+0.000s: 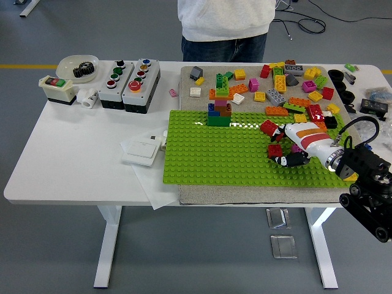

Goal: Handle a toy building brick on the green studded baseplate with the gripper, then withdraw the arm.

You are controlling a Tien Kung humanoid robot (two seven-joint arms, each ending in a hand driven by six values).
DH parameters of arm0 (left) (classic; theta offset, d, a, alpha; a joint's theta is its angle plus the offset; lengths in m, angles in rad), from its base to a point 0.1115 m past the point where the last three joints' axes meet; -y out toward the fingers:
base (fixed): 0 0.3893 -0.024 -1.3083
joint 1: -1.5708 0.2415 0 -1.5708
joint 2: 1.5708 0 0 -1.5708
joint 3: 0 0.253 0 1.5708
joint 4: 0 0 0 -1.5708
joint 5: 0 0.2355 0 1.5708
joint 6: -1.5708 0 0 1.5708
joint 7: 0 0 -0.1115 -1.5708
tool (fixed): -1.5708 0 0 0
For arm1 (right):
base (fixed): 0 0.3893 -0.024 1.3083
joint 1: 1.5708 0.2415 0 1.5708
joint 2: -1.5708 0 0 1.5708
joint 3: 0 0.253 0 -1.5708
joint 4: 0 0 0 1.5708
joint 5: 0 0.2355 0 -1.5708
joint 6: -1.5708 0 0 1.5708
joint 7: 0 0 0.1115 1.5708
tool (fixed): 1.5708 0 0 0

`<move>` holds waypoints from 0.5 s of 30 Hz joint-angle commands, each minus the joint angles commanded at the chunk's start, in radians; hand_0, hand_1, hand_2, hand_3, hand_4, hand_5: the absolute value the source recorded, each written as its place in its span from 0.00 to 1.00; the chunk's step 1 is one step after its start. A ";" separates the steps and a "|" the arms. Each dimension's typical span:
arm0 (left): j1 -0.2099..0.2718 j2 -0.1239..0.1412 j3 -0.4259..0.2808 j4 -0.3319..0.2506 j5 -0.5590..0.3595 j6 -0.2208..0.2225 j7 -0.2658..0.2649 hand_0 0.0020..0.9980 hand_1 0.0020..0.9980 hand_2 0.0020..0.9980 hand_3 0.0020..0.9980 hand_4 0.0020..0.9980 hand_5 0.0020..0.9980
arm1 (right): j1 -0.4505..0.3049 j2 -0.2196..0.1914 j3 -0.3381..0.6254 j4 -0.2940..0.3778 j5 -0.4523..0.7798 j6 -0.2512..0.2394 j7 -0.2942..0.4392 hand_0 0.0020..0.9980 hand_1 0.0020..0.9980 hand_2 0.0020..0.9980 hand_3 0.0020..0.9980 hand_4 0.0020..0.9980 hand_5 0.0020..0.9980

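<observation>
I have the right hand [288, 153] low over the right part of the green baseplate [214, 156], its fingers curled down around a red brick [275, 150] resting on the studs there, seemingly to press or lift it.

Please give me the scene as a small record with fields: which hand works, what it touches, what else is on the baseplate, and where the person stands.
working hand: right hand, over the right part of the green baseplate
contact: fingers curled at a red brick; full grasp not clear
left hand: not in view
also on baseplate: small stacked brick tower at the far edge
loose bricks: pile on the grey mat beyond the baseplate
person: stands at the far side, hands not visible
</observation>
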 joint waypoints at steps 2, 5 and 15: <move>0.000 0.000 0.000 0.000 0.000 0.000 0.000 0.79 0.72 0.69 0.58 0.60 0.64 | -0.001 0.000 0.000 0.003 0.001 -0.003 0.000 0.52 0.62 0.70 0.62 0.82 0.37; 0.000 0.000 0.000 0.000 0.002 -0.001 0.000 0.79 0.72 0.69 0.58 0.60 0.64 | -0.001 -0.001 -0.002 0.003 0.004 -0.002 0.001 0.52 0.62 0.70 0.62 0.82 0.37; 0.000 0.000 -0.001 0.000 0.003 -0.001 0.001 0.78 0.72 0.69 0.58 0.60 0.64 | 0.004 0.005 -0.011 -0.004 0.011 -0.005 0.011 0.48 0.59 0.61 0.61 0.80 0.36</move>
